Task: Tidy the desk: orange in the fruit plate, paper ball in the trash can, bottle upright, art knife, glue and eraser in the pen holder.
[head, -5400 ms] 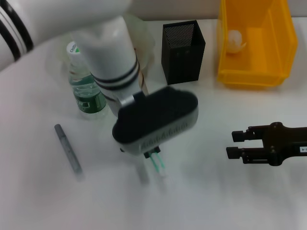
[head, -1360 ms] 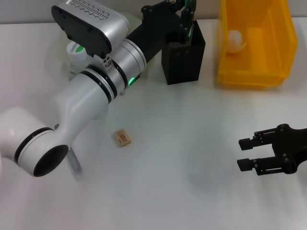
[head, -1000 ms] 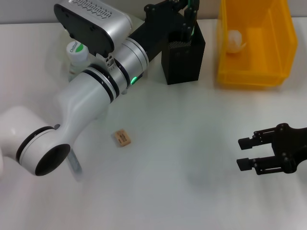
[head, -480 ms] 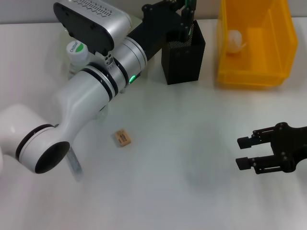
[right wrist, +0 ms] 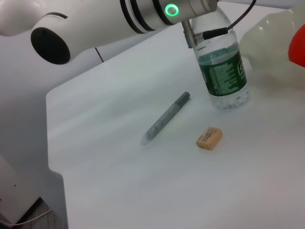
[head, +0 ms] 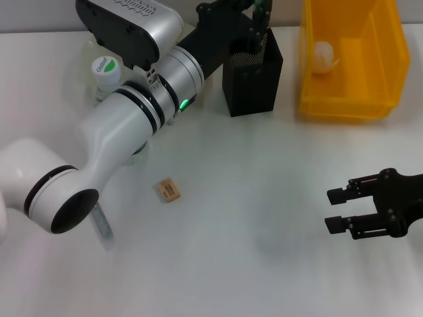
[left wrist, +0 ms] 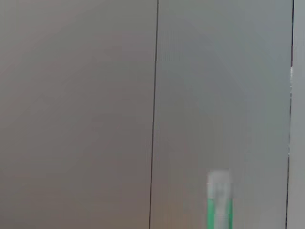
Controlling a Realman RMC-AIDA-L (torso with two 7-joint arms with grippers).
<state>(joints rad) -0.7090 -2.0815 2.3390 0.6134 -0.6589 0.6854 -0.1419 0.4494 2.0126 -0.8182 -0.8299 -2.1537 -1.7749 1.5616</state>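
My left gripper (head: 255, 18) hangs over the black mesh pen holder (head: 252, 74) at the back, shut on the green and white glue (head: 262, 13); the glue's tip (left wrist: 219, 200) also shows in the left wrist view. The tan eraser (head: 168, 190) (right wrist: 209, 138) lies on the table. The grey art knife (head: 103, 228) (right wrist: 165, 118) lies left of it, partly behind my left arm. The bottle (head: 103, 67) (right wrist: 222, 71) stands upright. A paper ball (head: 323, 56) rests in the yellow trash can (head: 350, 92). The orange (right wrist: 298, 45) sits by the translucent fruit plate (right wrist: 269, 45). My right gripper (head: 336, 210) hovers open at front right.
My left arm (head: 125, 125) stretches across the table's left half from the front to the pen holder, covering the fruit plate in the head view. The white table (head: 264, 198) lies bare between the eraser and my right gripper.
Since the earliest frame my left arm has carried the glue from low over the table's middle to above the pen holder, uncovering the eraser. Over the last second it has barely shifted.
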